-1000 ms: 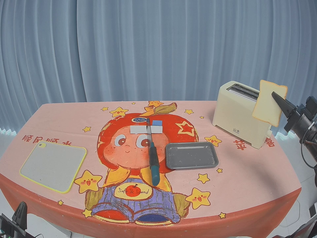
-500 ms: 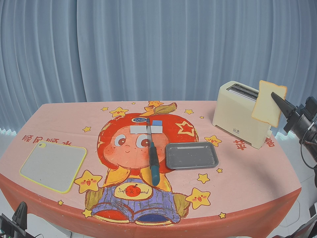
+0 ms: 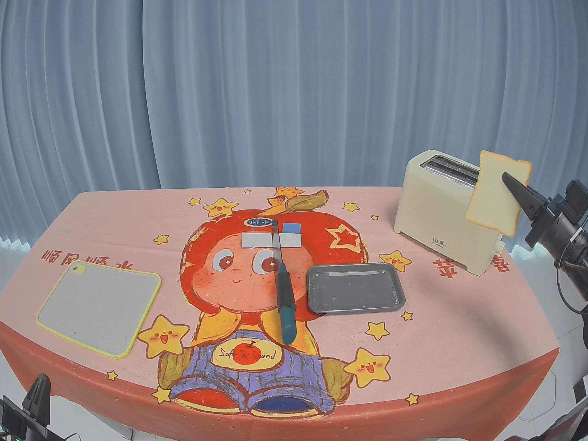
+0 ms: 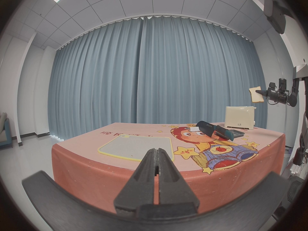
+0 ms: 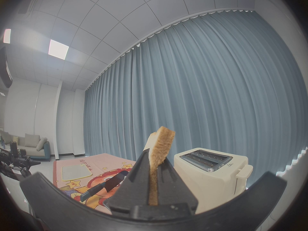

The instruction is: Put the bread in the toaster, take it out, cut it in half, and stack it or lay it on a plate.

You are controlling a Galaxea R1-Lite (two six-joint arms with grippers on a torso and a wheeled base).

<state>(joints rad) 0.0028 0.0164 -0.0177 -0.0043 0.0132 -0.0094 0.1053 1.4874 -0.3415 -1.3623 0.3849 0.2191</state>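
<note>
Our right fingers (image 3: 522,193) clench the bread slice (image 3: 495,194), upright in the air by the right end of the toaster (image 3: 438,215); our left fingers (image 4: 146,174) are pressed together, holding nothing, low before the desk (image 3: 478,326); on it lie a knife (image 3: 283,289), grey tray (image 3: 355,288) and cutting board (image 3: 98,306).

The tablecloth (image 3: 465,332) carried red characters (image 3: 86,258) near the cutting board (image 3: 98,306), more red characters (image 3: 471,267) beside the toaster (image 3: 436,206) (partly hidden by it), a dark oval label (image 3: 260,222) and lettering on an apple badge (image 3: 248,354). The toaster's front bore a small dark logo (image 3: 438,242), its top a warning triangle (image 5: 230,165).
</note>
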